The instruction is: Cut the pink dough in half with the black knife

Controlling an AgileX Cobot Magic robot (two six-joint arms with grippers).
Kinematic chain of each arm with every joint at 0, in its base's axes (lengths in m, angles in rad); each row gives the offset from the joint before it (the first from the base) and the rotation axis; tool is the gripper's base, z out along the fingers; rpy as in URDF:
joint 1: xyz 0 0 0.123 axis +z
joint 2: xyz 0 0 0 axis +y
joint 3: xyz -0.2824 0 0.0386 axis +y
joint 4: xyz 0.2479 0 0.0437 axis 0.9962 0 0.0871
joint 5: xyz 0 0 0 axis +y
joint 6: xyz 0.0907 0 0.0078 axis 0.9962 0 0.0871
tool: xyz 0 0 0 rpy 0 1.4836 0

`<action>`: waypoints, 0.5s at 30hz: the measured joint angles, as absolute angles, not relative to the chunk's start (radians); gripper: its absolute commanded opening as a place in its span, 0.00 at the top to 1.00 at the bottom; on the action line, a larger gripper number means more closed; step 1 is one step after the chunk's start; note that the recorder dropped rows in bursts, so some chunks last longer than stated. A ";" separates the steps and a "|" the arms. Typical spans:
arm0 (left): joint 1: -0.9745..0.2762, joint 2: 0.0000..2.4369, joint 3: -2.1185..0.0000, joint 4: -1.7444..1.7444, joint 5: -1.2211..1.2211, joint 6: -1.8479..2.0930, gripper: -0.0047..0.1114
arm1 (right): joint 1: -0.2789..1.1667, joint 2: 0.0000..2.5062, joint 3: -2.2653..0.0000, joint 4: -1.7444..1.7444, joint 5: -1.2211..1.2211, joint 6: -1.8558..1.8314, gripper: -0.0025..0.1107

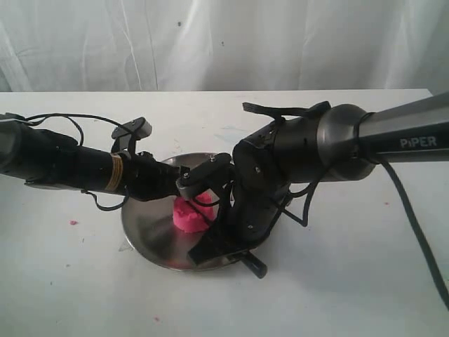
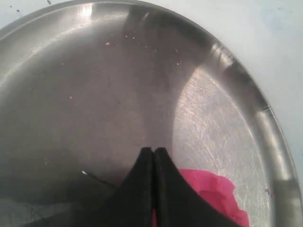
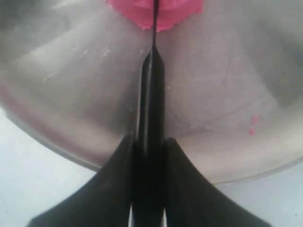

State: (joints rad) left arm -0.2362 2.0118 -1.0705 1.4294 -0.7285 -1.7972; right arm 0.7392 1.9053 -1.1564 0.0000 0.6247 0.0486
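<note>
Right wrist view: the right gripper (image 3: 150,142) grasps the black knife (image 3: 152,94), blade sunk into the pink dough (image 3: 137,12) mid-way on the steel plate (image 3: 71,94), the cut seemingly unfinished, while the left gripper (image 2: 154,151) is clenched empty beside the dough.

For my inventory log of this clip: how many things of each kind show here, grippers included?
pink dough: 1
black knife: 1
steel plate: 1
grippers: 2 (left gripper, right gripper)
Total: 5
The tiny pink crumbs are not counted.
</note>
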 measured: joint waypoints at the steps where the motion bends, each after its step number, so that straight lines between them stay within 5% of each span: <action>1: -0.236 2.012 -1.070 1.431 -0.729 -1.797 0.96 | 0.739 1.899 -1.156 0.000 0.625 0.049 0.98; 15: -0.236 2.012 -1.070 1.434 -0.725 -1.797 0.96 | 0.739 1.908 -1.156 0.000 0.614 0.049 0.98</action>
State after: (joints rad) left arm -0.2362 2.0118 -1.0705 1.4337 -0.7253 -1.7972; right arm 0.7392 1.9081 -1.1564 0.0000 0.6143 0.0486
